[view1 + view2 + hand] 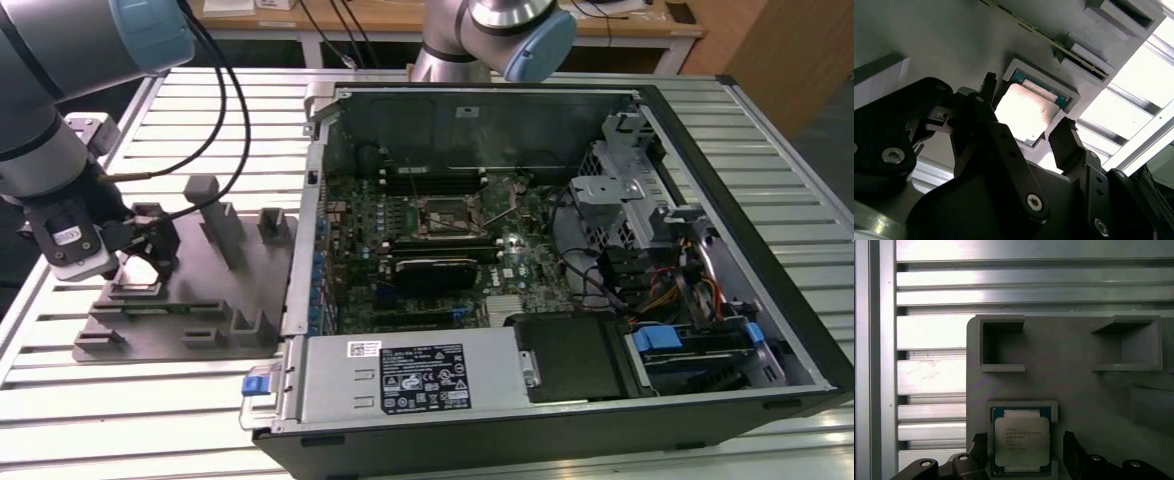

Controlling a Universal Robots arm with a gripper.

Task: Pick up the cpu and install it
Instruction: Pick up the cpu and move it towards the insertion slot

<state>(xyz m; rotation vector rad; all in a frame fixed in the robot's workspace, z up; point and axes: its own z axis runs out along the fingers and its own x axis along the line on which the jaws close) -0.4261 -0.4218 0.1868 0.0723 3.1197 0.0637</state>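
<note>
In the first wrist view the gripper [1025, 447] hangs wide open and empty, its 2 fingers [980, 446] flanking the cpu [1021, 437], which lies flat between them in a square pocket of the grey fixture plate [1084, 390].

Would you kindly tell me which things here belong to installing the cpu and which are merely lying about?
For the job:
cpu, seated in a recess of the fixture plate
claw, open, astride the cpu
motherboard socket, probably where it goes

Lying about:
empty fixture pocket
power supply
drive cage
</note>
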